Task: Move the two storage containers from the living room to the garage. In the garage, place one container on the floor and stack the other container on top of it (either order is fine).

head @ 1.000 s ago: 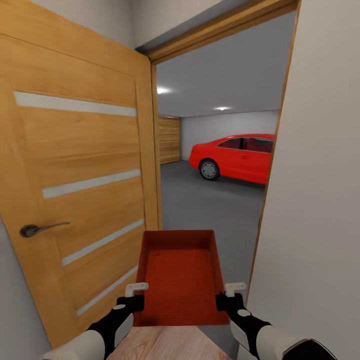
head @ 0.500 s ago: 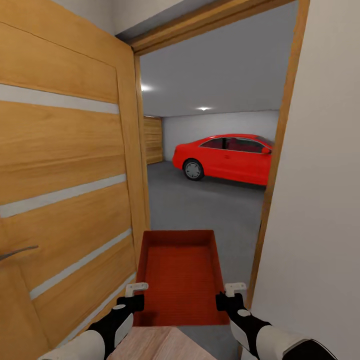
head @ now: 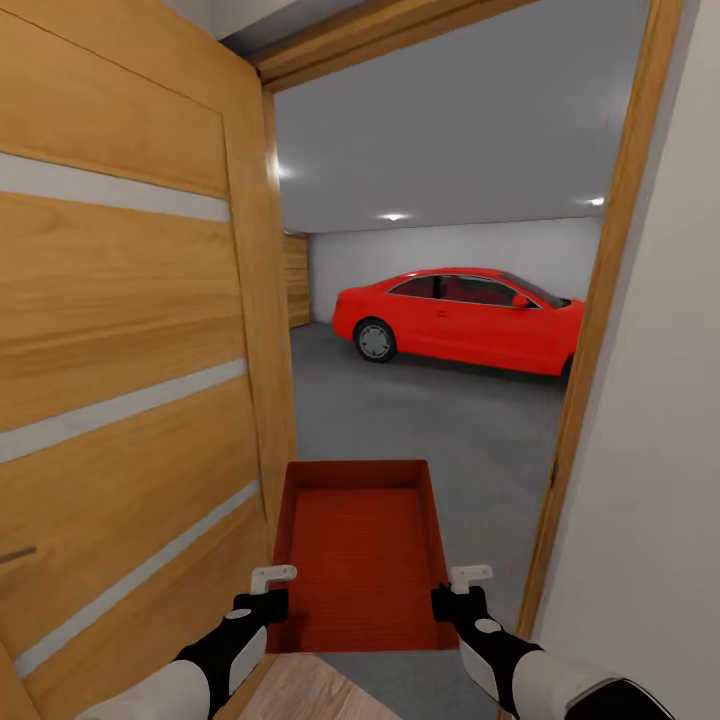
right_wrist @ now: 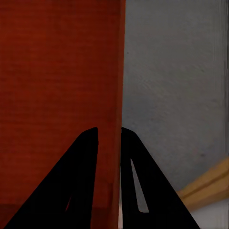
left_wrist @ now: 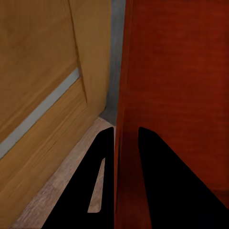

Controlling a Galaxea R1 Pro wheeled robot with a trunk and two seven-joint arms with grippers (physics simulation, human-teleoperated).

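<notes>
One orange-red storage container (head: 358, 555) hangs level in front of me, open side up, held between both arms. My left gripper (head: 271, 592) is shut on its left wall near the closer end; the left wrist view has a black finger on each side of that wall (left_wrist: 125, 95). On the opposite wall my right gripper (head: 459, 592) is shut too, and the right wrist view shows the thin wall (right_wrist: 118, 95) pinched between its fingers. Through the doorway ahead lies the garage with its dark grey floor (head: 430, 430). A strip of pale wood-plank floor (head: 300, 695) is below me.
An open honey-wood door (head: 130, 400) stands close on my left, nearly touching the container's side. The door frame post (head: 590, 380) and a white wall (head: 660, 520) close in the right. A red car (head: 460, 318) is parked across the back of the garage.
The whole view has shifted: the door has slid left and its handle almost out of the picture, and more of the garage and car shows. Both grippers hold the container as before.
</notes>
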